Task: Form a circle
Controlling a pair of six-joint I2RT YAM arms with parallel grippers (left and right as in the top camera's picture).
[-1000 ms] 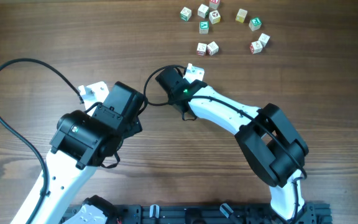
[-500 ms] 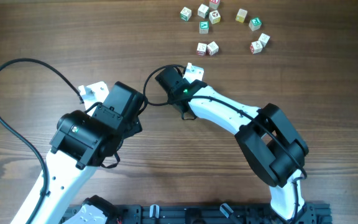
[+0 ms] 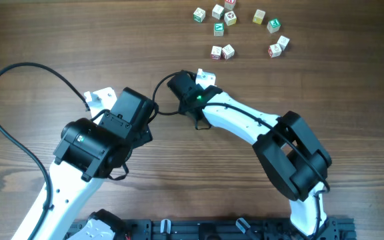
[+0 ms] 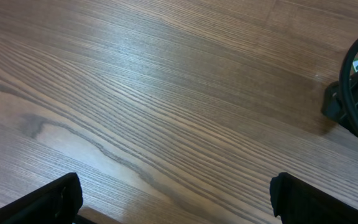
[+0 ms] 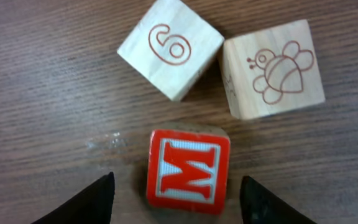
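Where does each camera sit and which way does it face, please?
Overhead: fixed above the table, facing straight down; left arm, right arm, scattered cubes.
Left wrist: on its arm, facing bare wood; fingertips of the open left tool along the bottom.
Right wrist: on its arm, facing down at the 6 cube, bee cube and red M cube, which the right tool straddles.
Shared: overhead and left wrist both show the right arm's black wrist.

Wood-grain table [image 3: 59, 27], looping black cable [image 3: 27, 65] at left, black rail [image 3: 199, 230] along near edge
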